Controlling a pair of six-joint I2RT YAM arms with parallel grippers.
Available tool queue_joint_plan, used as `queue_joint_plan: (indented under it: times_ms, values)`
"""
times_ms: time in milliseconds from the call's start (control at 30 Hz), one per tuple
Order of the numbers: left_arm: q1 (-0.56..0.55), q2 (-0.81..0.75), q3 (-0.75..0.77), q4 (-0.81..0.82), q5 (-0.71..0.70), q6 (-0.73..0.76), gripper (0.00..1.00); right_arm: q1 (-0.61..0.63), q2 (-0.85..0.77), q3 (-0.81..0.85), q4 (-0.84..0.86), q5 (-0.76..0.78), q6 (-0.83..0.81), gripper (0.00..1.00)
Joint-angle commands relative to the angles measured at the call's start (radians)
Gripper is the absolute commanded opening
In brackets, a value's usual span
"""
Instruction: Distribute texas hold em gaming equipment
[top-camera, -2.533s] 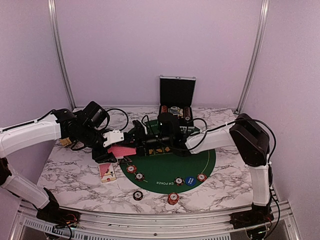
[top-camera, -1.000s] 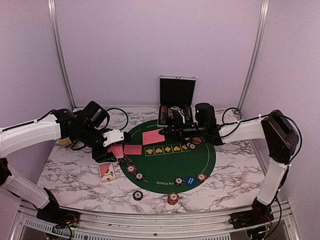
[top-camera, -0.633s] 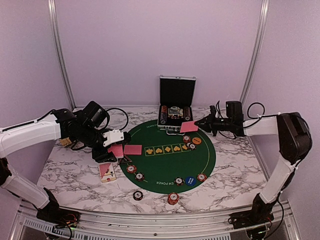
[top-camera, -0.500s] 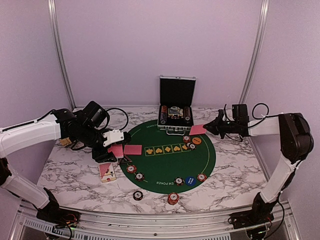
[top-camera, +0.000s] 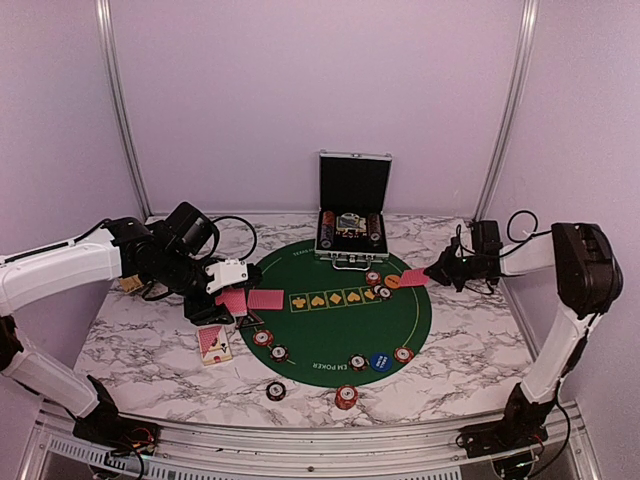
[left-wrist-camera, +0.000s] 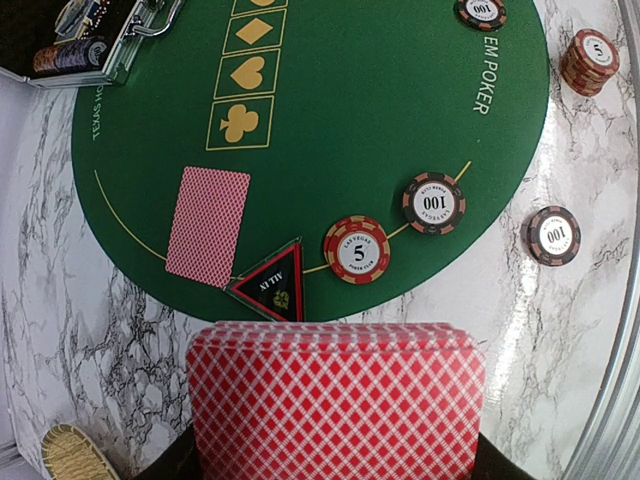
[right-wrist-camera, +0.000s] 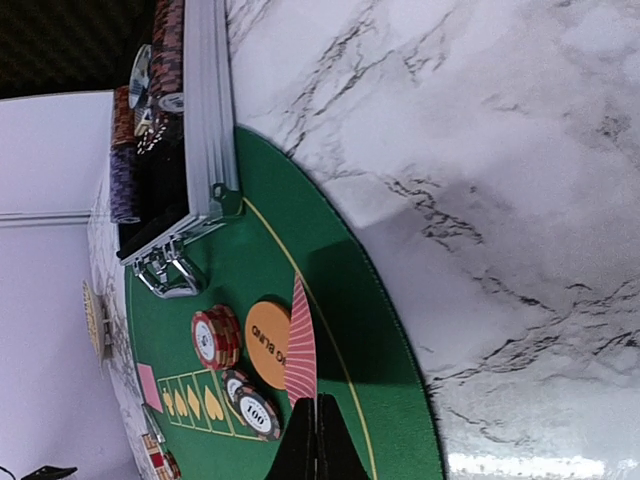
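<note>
Right wrist view shows our right fingers (right-wrist-camera: 330, 452) pressed together on one thin red-backed card (right-wrist-camera: 300, 345). We see it edge-on, its long axis pointing away from the fingers, over the rim of the round green felt mat (top-camera: 340, 330) near the right edge of the marble bench (top-camera: 150, 350). Our left fingers (left-wrist-camera: 165, 468) clamp a diamond-patterned deck (left-wrist-camera: 335, 400) toward the left edge.

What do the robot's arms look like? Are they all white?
Not all white. The left arm and right arm are smooth white tubes joined by chunky black round joints. Thin black cables loop off them. The left gripper has a white block with black fingers; the right gripper looks all black. No markings are readable.
</note>
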Motion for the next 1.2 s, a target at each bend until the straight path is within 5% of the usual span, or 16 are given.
queue_joint_plan:
  times_ms: [0,800,1167]
  values:
    - [0.005,-0.02,0.019,-0.011,0.001,-0.003,0.0,-0.02,0.029,0.029,-0.019,0.062,-0.035,0.0]
    - [0.004,-0.021,0.011,-0.01,0.01,-0.005,0.0,-0.029,0.097,0.089,-0.108,0.103,-0.12,0.0]
    - [0.004,-0.02,0.01,-0.01,0.012,-0.006,0.0,-0.028,0.021,0.083,-0.181,0.199,-0.166,0.53]
